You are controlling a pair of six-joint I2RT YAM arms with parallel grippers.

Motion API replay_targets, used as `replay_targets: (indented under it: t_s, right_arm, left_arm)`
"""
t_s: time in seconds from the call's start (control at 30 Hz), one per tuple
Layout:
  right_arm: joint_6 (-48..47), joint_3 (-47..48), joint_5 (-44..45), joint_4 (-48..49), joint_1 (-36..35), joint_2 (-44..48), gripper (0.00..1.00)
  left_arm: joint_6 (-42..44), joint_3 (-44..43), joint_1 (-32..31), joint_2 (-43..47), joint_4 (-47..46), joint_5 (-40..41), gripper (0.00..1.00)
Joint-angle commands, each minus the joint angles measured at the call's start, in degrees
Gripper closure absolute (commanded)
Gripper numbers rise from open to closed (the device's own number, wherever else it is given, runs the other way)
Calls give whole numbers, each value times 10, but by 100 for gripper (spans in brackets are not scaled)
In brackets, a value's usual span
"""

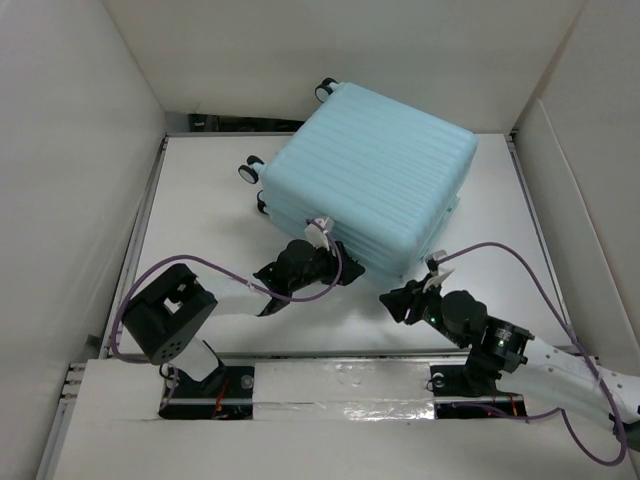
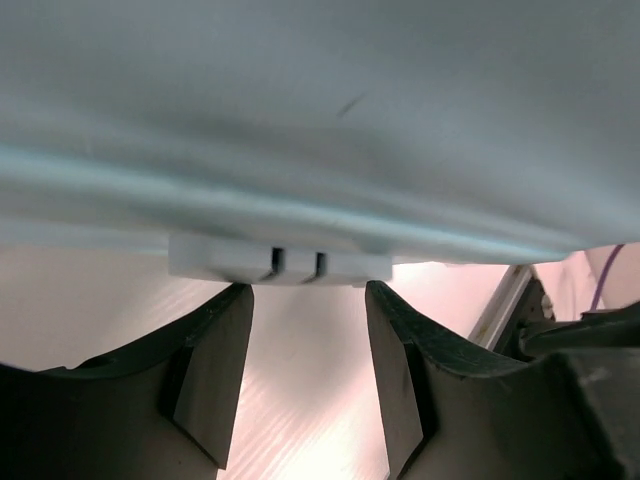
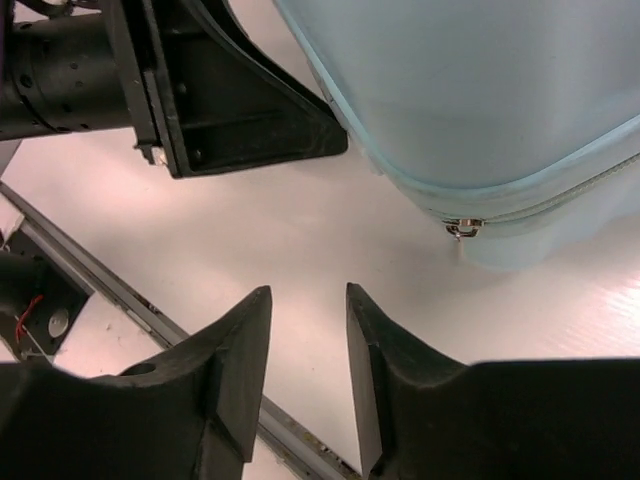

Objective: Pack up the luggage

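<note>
Top external: left claw point(image 1: 345, 268) and right claw point(image 1: 394, 300), parted, empty, beside luggage point(image 1: 375, 180) near corner.

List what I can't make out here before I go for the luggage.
1. Inside of the luggage: top view, hidden by its closed shells.
2. Zipper beyond the zipper pull: right wrist view, cut off by the frame edge.
3. White part above the left gripper: left wrist view, blurred and too close to identify.
</note>
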State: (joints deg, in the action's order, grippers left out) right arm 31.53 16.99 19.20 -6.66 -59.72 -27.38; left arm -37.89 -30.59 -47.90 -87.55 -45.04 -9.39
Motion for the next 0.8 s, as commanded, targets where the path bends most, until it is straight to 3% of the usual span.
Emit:
replay_targets:
  t_s: [0.0,0.23,0.5,0.77]
  right_arm:
    - [14,-3,42,-5,-4,21,53]
    - [27,13,152,-5,14,-21,50]
    - [32,21,144,-11,58,-63,52]
    - [-36,-13,131,113,71,-61,53]
  left_arm:
    - [5,-36,3,11,-68,11,54]
    - [14,-6,3,40,-38,32,53]
    - [25,2,3,60,-8,44,50]
    - [33,4,15,51,-7,38,50]
